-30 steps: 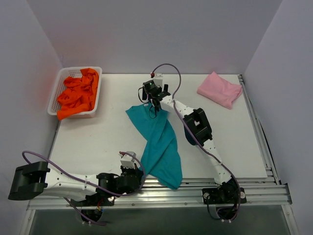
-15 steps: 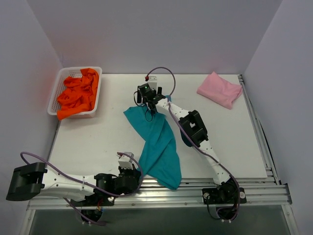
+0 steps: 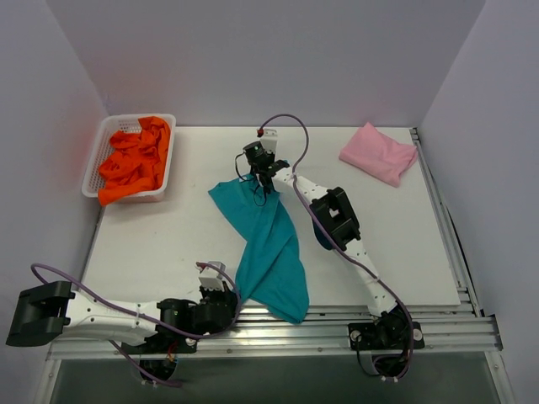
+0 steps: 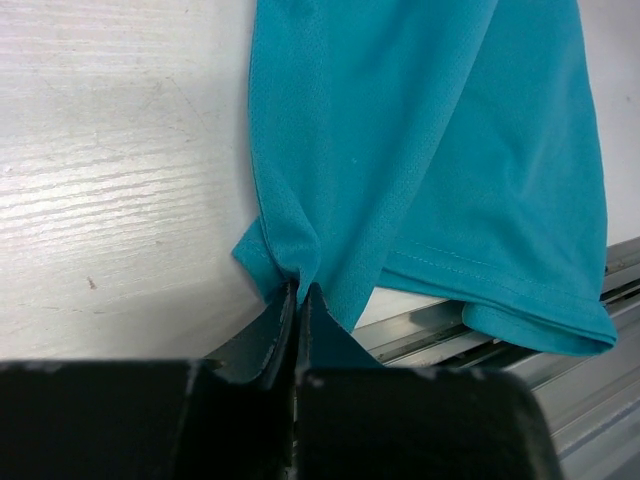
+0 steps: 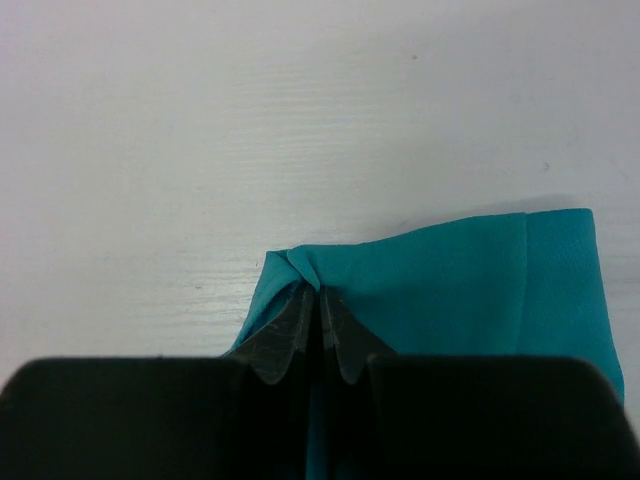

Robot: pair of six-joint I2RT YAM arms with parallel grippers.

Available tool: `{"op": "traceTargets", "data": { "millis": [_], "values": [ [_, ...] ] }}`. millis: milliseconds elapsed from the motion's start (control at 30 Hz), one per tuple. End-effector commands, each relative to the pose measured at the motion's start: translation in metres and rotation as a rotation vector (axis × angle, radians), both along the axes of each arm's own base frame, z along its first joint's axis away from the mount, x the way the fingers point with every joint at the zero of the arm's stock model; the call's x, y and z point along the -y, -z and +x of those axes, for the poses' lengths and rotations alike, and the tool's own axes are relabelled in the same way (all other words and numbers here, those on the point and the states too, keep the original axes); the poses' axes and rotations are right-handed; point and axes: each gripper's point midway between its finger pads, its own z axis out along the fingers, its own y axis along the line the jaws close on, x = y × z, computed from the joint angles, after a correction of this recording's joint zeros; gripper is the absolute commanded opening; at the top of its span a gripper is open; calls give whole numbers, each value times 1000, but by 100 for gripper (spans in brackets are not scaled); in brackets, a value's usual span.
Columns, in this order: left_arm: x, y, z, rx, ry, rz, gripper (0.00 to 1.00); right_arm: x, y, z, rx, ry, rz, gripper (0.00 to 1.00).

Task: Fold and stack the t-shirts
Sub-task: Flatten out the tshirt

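Item one, the teal t-shirt [image 3: 265, 244]: laid out as a long twisted band on the white table [image 3: 168, 236], running from the middle of the table's far part down to its near edge, where the lower hem is draped over the aluminium rails [image 3: 379, 316]. Its far end is spread into a flat flap, and its near end is widened and folded over itself. Item two, the right gripper [image 3: 259, 187]: placed at the far end of the teal t-shirt, with the jaws drawn almost fully together and a small fold of the shirt's corner pinched between the tips, as seen in the right wrist view [image 5: 320, 300], where the cloth [image 5: 450, 290] is spread to the right of the pinch. Item three, the left gripper [image 3: 222, 293]: placed at the near left corner of the teal t-shirt, with the jaws likewise nearly closed and a bunched corner of the hem clamped between them [image 4: 300, 295], the rest of the cloth [image 4: 430, 150] lying beyond and to the right. Item four, the pink t-shirt [image 3: 378, 153]: folded, lying well apart from the teal t-shirt, to its far right. Item five, the orange t-shirts [image 3: 135, 162]: heaped in a white lattice basket [image 3: 122, 125], well apart from the teal t-shirt, to its far left, with one piece hung over the basket's near rim.
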Motion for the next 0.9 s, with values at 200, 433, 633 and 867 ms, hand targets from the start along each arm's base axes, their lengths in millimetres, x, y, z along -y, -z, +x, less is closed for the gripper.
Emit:
{"op": "traceTargets", "data": {
  "millis": [200, 433, 633, 867],
  "values": [
    [-3, 3, 3, 18, -17, 6, 2, 12, 20, -8, -58, 25, -41, 0],
    [2, 3, 6, 29, -23, 65, 2, 18, -88, 3, 95, 31, -17, 0],
    [4, 3, 6, 26, -32, 84, 2, 37, -174, -4, 213, 56, -17, 0],
    [6, -7, 10, 50, -43, 92, 2, 61, -223, -24, 275, 87, -7, 0]
  ]
}}
